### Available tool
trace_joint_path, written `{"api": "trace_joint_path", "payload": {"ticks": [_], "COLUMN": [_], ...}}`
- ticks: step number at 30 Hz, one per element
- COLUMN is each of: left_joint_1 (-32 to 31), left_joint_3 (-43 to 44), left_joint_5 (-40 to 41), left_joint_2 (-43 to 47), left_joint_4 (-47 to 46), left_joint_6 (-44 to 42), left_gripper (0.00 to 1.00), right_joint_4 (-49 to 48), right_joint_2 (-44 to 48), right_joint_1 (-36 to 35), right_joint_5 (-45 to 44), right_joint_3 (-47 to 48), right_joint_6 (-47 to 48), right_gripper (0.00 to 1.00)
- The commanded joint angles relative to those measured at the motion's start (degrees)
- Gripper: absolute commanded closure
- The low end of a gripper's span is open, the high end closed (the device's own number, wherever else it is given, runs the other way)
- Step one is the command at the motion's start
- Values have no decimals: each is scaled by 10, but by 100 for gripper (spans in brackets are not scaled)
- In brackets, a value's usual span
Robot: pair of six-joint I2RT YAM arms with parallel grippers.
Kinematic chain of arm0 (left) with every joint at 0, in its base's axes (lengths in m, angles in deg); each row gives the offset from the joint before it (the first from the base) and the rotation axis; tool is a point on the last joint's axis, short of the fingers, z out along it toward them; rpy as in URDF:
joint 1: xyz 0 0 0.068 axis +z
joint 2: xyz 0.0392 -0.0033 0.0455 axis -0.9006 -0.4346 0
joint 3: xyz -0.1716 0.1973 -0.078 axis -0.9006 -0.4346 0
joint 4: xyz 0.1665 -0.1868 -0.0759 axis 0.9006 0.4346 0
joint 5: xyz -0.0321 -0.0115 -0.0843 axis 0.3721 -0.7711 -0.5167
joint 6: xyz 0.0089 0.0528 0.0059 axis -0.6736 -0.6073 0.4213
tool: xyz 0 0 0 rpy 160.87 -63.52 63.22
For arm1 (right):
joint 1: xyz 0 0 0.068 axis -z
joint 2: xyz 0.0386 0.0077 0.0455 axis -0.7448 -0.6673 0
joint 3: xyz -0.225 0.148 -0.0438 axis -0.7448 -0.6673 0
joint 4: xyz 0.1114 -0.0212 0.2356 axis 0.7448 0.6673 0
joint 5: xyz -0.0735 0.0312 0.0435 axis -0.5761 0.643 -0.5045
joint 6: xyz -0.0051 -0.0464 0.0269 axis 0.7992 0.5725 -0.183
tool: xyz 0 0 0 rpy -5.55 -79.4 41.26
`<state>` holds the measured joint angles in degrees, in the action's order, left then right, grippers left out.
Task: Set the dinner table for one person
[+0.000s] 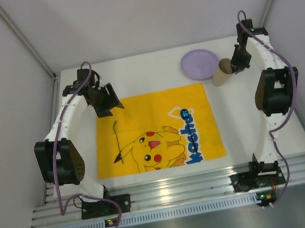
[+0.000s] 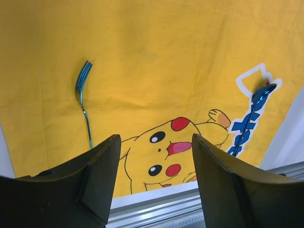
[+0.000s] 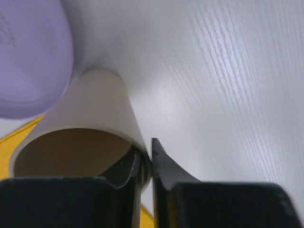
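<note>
Left gripper (image 2: 154, 145) agape, aloft; right gripper (image 3: 146, 159) pinching cup (image 3: 90, 104) rim.

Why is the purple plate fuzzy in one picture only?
Right wrist view: the purple plate and the cup sit very near the lens, so both look soft; top view: the plate is farther off, so its edge looks clean, while the silver rail glares white; left wrist view: the fork is sharp with a blue shine.

White dinner table (image 1: 147, 82) bearing five things.
Yellow Pikachu mat (image 1: 155, 131) in the middle; lilac plate (image 1: 200, 63) and beige cup (image 1: 222, 72) side by side, far right.
</note>
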<state>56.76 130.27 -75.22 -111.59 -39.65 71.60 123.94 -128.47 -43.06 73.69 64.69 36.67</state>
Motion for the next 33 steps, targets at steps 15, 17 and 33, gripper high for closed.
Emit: {"api": "trace_joint_path", "payload": {"ticks": [15,17,33], "left_joint_1": [0,0,0], "left_joint_3": [-18,-18,-42], "left_joint_5": [-9,-8,-8], "left_joint_2": [14,15,41], "left_joint_4": [-12,-13,-12], "left_joint_6": [15,12,2], "left_gripper": [33,33,33], "right_joint_4": [70,64,24], "right_joint_2": [96,105,54], "right_joint_1": [-159,-182,-260], "right_joint_5": [11,20,14], "right_joint_3": [118,67,-18], "right_joint_6": [-9,-23,-41], "right_gripper": [100,100,100]}}
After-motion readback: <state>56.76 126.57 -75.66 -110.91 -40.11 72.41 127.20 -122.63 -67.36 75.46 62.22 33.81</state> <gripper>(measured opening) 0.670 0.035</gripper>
